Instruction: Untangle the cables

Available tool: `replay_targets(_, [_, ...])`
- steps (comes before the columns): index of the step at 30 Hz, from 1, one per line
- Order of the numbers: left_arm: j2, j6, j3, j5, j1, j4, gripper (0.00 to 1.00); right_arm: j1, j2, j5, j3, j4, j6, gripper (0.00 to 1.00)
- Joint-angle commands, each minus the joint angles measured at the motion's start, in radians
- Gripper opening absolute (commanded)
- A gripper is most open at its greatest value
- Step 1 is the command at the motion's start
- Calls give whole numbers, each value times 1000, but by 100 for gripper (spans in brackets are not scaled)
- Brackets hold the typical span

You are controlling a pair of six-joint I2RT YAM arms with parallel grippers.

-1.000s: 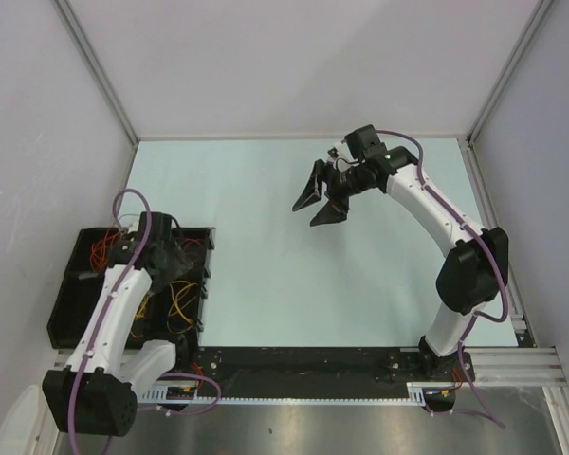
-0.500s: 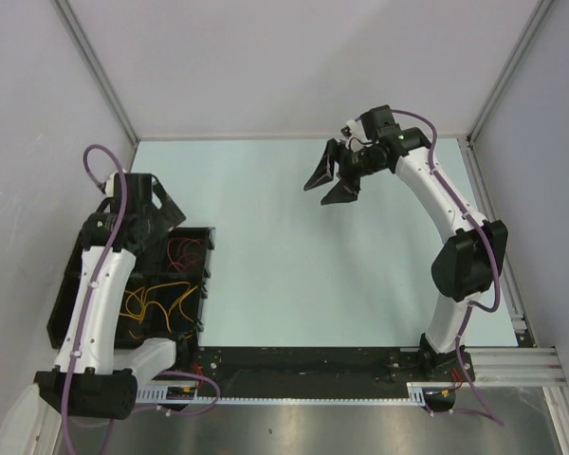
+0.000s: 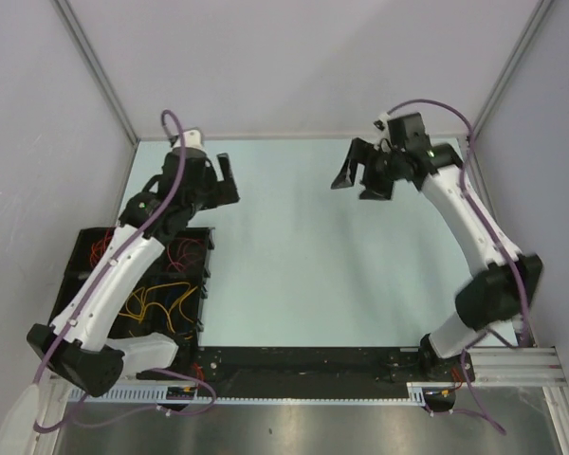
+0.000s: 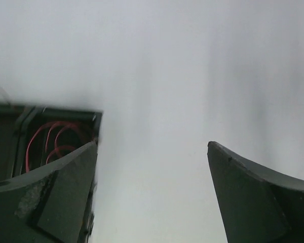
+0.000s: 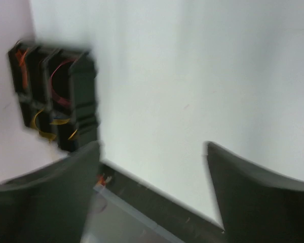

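The cables lie in a black divided bin point(image 3: 76, 313) at the table's left edge: red loops point(image 3: 182, 254), orange-red loops point(image 3: 100, 250) and yellow loops point(image 3: 161, 301). My left gripper point(image 3: 218, 187) is open and empty, raised above the table past the bin's far corner. In the left wrist view point(image 4: 152, 145) red cable point(image 4: 49, 142) shows in the bin behind its left finger. My right gripper point(image 3: 357, 180) is open and empty, high over the far right of the table. The right wrist view point(image 5: 152, 146) shows the bin point(image 5: 83, 96) with red cable point(image 5: 58, 81) and yellow cable point(image 5: 44, 121) far off.
The pale table top point(image 3: 313, 256) is bounded by grey walls at the left, back and right. A black strip and a metal rail point(image 3: 493, 358) run along the near edge by the arm bases.
My left gripper has risen out of the bin and swung far and right over the table. My right gripper has moved right and toward the back wall. Both stay open.
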Motion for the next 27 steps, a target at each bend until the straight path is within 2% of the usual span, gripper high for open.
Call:
replay_targets(1, [-59, 185, 1, -100, -124, 292, 96, 5, -411, 372, -294, 411, -50, 100])
replay_targets(2, [-70, 196, -60, -95, -125, 333, 97, 8, -520, 426, -439, 472, -42, 100])
replay_targets(3, [-94, 197, -94, -88, -125, 368, 97, 6, -576, 527, -493, 519, -36, 100])
replay_targets(4, [-103, 197, -125, -82, -125, 424, 97, 5, -616, 564, -547, 582, -28, 100])
replay_targets(6, [-120, 197, -198, -72, -128, 466, 97, 3, -703, 668, -648, 600, -15, 100])
replay_targets(9, [-133, 188, -255, -51, -128, 499, 97, -9, -746, 669, -698, 597, -97, 100])
replay_targets(13, [-125, 197, -281, -26, -128, 528, 97, -12, -740, 704, -710, 506, -140, 100])
replay_targets(15, [-130, 204, -295, -11, -128, 543, 98, -20, -754, 701, -742, 517, -235, 100])
replay_targets(21, [-159, 208, -309, 72, -128, 565, 100, -130, -878, 733, -1076, 831, -350, 100])
replay_targets(23, [-172, 167, -314, 72, -128, 543, 100, -164, -872, 738, -1176, 976, -390, 100])
replay_targets(27, [-235, 71, -329, 80, -127, 500, 100, -279, -804, 645, -1302, 1176, -377, 100])
